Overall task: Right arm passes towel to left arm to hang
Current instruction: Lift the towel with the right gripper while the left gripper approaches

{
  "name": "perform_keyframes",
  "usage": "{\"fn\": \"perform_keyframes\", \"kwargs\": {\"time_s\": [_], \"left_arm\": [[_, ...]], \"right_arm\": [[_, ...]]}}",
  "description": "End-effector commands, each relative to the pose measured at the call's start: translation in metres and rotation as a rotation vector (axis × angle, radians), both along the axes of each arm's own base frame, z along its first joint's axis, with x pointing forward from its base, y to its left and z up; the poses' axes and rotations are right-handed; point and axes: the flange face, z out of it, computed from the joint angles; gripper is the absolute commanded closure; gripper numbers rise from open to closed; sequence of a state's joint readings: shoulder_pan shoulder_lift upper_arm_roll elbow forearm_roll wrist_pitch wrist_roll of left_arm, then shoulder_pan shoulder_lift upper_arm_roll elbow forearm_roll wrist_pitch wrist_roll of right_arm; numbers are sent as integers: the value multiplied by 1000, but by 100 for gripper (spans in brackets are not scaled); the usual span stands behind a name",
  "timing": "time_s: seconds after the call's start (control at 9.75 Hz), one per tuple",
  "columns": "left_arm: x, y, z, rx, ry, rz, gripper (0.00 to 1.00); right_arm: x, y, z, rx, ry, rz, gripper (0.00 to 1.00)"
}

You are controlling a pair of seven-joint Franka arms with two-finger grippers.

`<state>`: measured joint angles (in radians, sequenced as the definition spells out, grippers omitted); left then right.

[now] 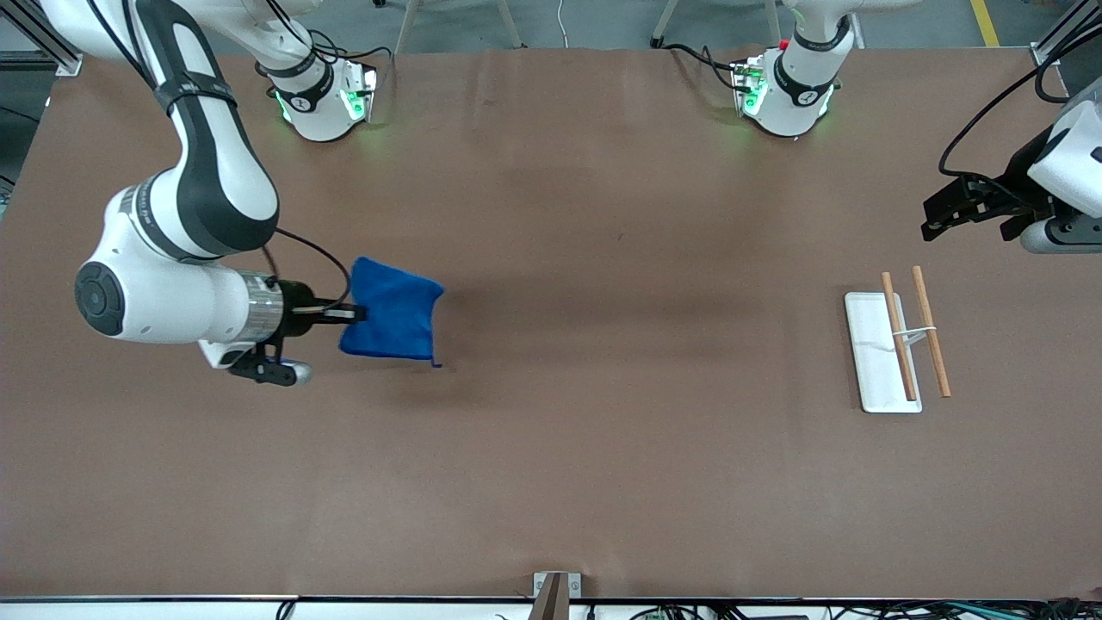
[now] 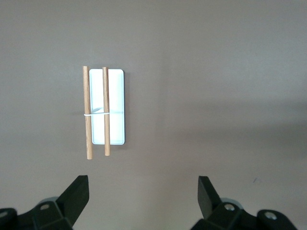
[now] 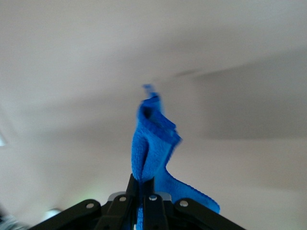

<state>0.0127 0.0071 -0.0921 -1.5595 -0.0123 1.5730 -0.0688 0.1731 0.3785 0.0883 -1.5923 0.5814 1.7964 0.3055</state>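
The right end effector point(image 1: 349, 313) is clamping one edge of the towel point(image 1: 392, 310), holding it in the air over the counter point(image 1: 551, 482) toward the right arm's end — the carry toward the handover is in hand. Next, it is needing to bring the cloth within the left arm's reach. The rack point(image 1: 895, 344), a white base with two wooden rods, is holding nothing. The left end effector point(image 2: 143, 191) is waiting above it, jaws apart.
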Motion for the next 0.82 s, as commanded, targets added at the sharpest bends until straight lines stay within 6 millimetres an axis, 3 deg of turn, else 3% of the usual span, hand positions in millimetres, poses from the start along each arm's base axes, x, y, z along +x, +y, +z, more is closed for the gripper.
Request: {"fn": "perform_keyframes", "kwargs": {"time_s": [0.0,0.21,0.62,0.72], "left_arm": [[4,-4,-16,-71,33,-10,0],[1,10,-18,-143,49,-63,0],[-6,8,-40,-375,126,-214,0],[-4,-2,-52,-403,165,-231,0]], "right_arm": [[-5,51,19,214,42,-84,99],[-15,93,30,362,73,-126,99],[-43,174,59,687,167,-242,99],[-49,188,65,749,203,-275,99]]}}
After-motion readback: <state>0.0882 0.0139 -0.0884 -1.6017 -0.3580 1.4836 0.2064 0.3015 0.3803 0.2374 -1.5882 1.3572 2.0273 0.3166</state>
